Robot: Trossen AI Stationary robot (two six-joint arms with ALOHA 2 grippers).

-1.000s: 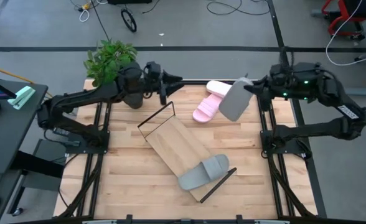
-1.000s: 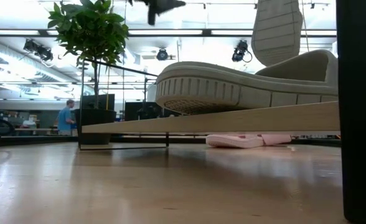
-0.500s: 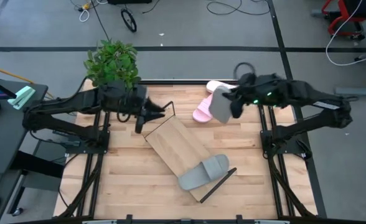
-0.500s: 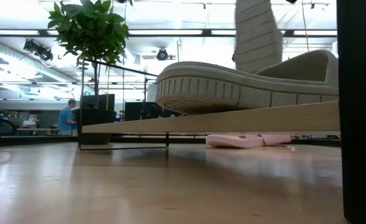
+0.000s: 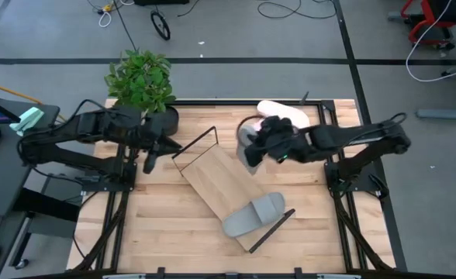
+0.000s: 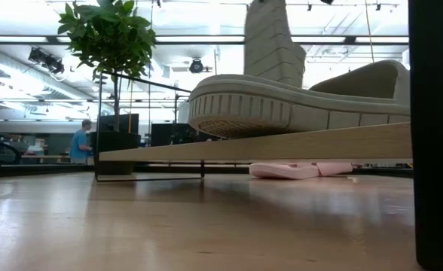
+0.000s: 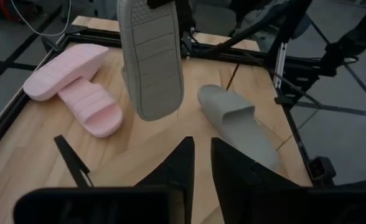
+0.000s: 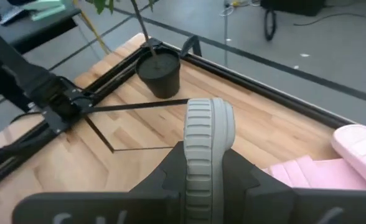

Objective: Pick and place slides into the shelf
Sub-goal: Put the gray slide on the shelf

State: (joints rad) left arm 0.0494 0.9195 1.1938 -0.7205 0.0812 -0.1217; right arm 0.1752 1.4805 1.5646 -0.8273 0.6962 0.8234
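Your right tool [image 5: 253,147] grips a grey slide [image 7: 150,56] above the shelf [image 5: 220,186], near its empty end. Next, lower it onto the board beside the other grey slide [image 5: 255,215].

One grey slide [image 5: 257,215] is laid on the light-wood shelf [image 5: 212,178]. Another grey slide [image 5: 249,145] is held upright above it. Two pink slides [image 5: 278,111] are stacked beside the shelf.
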